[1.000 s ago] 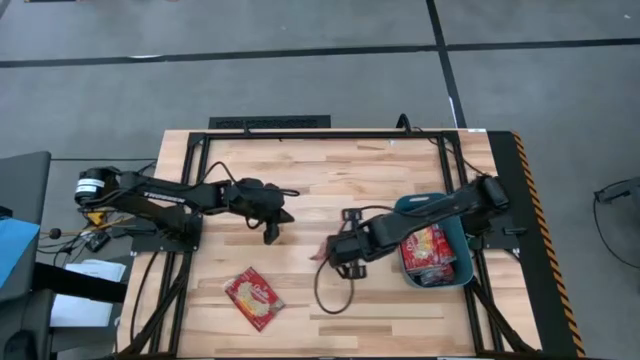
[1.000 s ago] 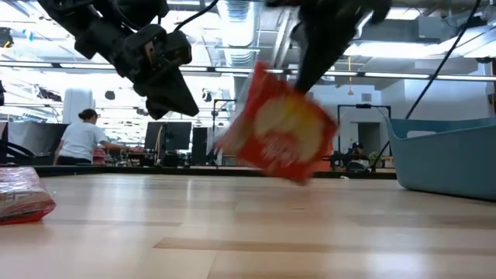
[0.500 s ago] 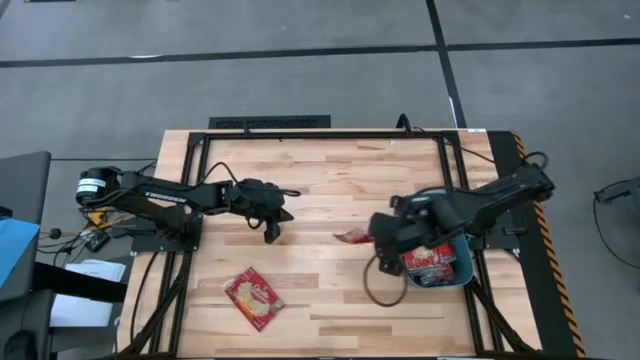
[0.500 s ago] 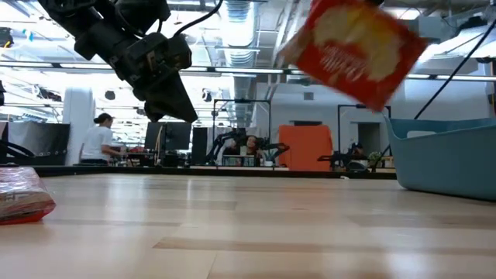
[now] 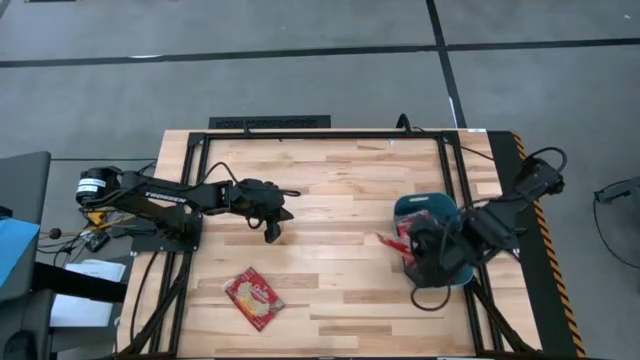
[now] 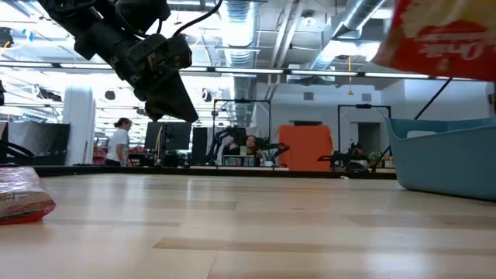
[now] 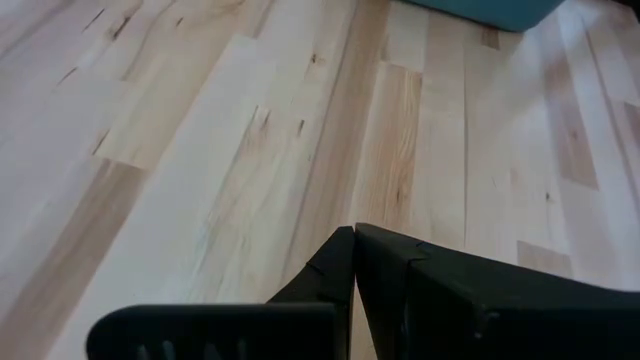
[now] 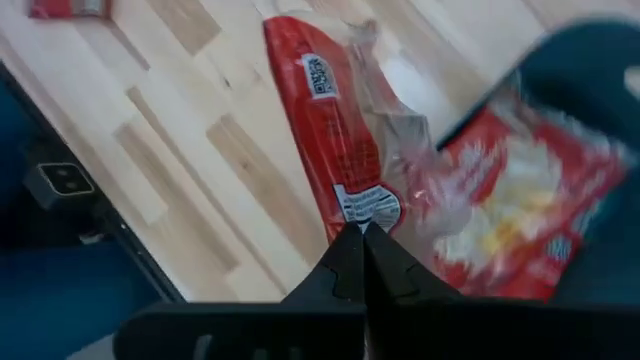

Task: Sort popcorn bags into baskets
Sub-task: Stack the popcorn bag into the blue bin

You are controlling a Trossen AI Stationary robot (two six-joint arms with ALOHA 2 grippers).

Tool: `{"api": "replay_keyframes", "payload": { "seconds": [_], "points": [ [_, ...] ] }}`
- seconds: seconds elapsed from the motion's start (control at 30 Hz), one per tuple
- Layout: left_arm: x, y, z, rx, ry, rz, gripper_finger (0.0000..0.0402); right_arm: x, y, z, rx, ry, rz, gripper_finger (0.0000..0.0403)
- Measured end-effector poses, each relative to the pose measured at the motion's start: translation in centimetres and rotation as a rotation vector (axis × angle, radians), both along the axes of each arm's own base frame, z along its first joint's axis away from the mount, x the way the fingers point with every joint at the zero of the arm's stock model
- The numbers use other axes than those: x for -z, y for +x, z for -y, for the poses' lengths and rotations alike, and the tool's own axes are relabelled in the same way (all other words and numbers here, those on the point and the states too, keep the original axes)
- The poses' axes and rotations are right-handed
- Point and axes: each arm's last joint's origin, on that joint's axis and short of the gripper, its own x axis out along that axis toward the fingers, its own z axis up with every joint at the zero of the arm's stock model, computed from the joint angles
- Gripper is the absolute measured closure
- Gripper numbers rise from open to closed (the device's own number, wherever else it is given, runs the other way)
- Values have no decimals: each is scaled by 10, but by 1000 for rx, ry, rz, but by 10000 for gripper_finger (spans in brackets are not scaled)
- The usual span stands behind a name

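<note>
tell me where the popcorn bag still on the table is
In the high view the loose popcorn bag lies flat near the table's front edge on the left half, below the idle left claw and far from the teal basket.

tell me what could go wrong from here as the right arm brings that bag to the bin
The right gripper pinches the held popcorn bag by one edge only, so it may slip out. The bag hangs over the teal bin's near wall, so it could drop onto the table. Packets in the bin could make it slide off.
</note>
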Motion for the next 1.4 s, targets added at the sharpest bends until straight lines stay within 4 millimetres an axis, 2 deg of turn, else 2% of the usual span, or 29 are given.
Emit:
{"api": "replay_keyframes", "payload": {
  "seconds": [0.3,0.53,0.7,0.83,1.13,1.4],
  "points": [
    [0,0,0,1,2,1,401,8,-5,-16,127,47,-14,399],
    [0,0,0,2,3,1,401,12,-11,-6,270,5,-99,388],
    [0,0,0,4,6,1,401,18,-9,-3,284,-12,-116,398],
    [0,0,0,4,7,1,401,26,-5,-1,289,-13,-127,388],
    [0,0,0,4,7,1,401,27,-7,1,276,-16,-171,397],
    [0,0,0,4,7,2,401,45,-6,11,354,-26,-256,365]
  ]
}}
